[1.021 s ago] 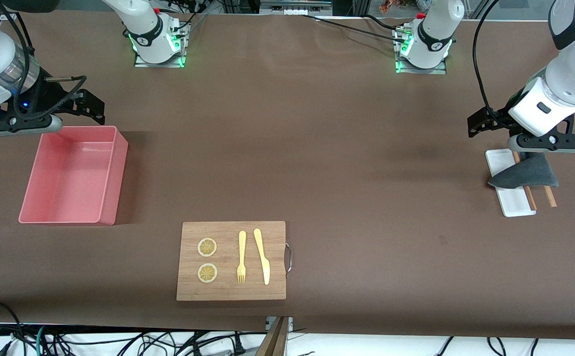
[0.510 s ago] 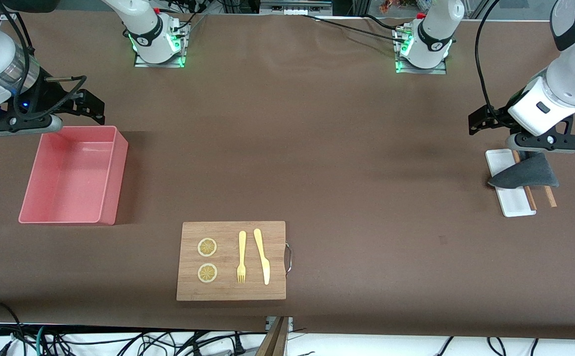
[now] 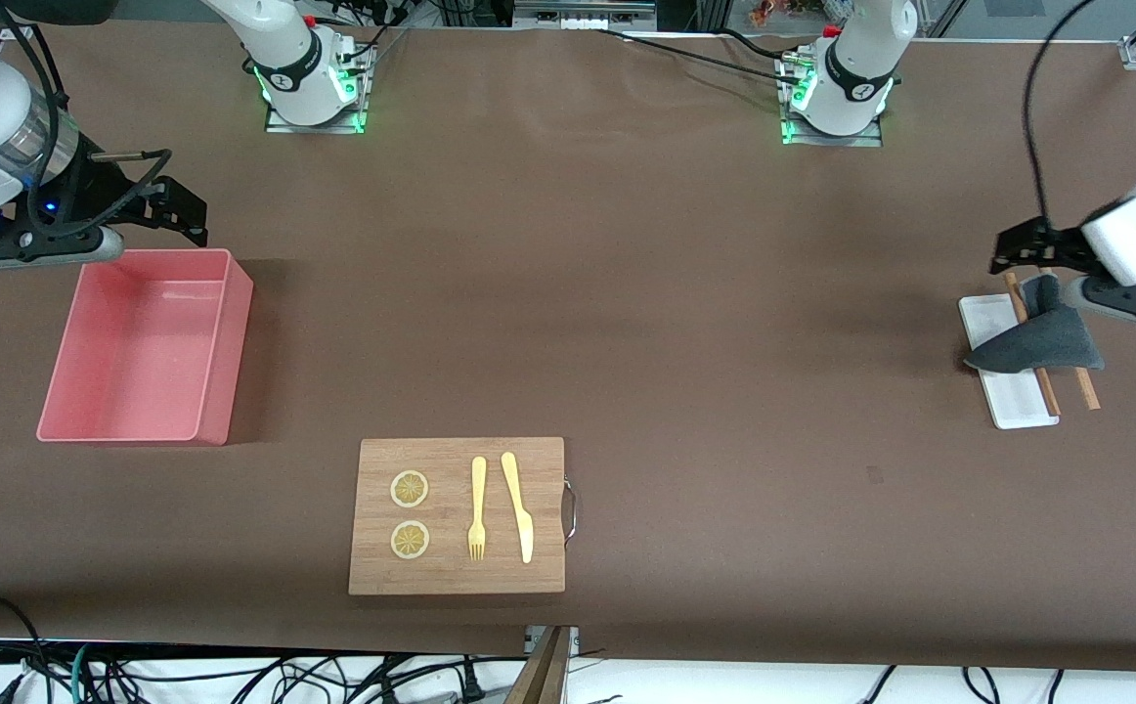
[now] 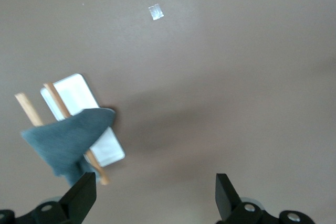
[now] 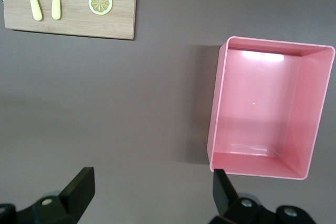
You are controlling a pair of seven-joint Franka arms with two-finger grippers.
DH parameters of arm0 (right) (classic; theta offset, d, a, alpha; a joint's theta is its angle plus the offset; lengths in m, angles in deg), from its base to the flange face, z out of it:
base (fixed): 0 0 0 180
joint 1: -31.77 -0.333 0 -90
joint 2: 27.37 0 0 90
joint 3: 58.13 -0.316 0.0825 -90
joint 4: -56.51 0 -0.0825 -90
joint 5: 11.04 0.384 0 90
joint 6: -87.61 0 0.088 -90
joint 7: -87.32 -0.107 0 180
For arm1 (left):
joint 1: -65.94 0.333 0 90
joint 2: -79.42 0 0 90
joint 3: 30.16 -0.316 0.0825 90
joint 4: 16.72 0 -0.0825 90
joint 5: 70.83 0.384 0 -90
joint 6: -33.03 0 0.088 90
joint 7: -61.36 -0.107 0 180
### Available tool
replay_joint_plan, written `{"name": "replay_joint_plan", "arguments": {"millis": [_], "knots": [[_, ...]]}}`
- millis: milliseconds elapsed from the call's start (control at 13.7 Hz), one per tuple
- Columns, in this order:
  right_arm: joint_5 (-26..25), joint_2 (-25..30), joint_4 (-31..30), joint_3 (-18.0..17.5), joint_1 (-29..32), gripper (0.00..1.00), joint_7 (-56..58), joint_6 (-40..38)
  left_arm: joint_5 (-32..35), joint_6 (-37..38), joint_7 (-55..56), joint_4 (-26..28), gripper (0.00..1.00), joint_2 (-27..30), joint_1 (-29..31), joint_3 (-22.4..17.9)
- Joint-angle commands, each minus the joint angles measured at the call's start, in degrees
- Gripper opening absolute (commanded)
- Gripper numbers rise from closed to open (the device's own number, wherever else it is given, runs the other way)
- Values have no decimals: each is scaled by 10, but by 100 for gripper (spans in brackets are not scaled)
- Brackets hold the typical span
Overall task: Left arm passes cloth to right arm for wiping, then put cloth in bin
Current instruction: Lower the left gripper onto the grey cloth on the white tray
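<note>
Cloth (image 3: pixel 1035 342), charcoal face up, lay draped over two wooden sticks (image 3: pixel 1045 376) and the white tray (image 3: pixel 1008 396) at the left arm's end of the table, unmoved, while we saw the left gripper (image 4: pixel 156 201) swing from above the tray toward the table's edge, jaws spread wide and empty. We judged the pickup not yet begun. The right gripper (image 5: pixel 149 199) waited, equally wide and empty, beside the empty pink bin (image 3: pixel 218 352).
</note>
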Motion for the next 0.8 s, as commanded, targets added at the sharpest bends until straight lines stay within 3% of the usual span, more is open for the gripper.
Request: {"name": "replay_joint_plan", "arguments": {"millis": [0, 219, 510, 729], "knots": [[-7, -4, 14, -5, 4, 99, 8, -12, -24, 13, -173, -62, 100, -48, 100, 4], [-7, -4, 14, -5, 4, 99, 8, -12, -90, 10, -356, -71, 100, -126, 207, 4], [-7, -4, 14, -5, 4, 99, 8, -12, -137, 9, -553, -189, 100, -308, 286, 4], [-7, -4, 14, -5, 3, 99, 8, -12, -195, 9, -655, -198, 100, -363, 336, 3]]}}
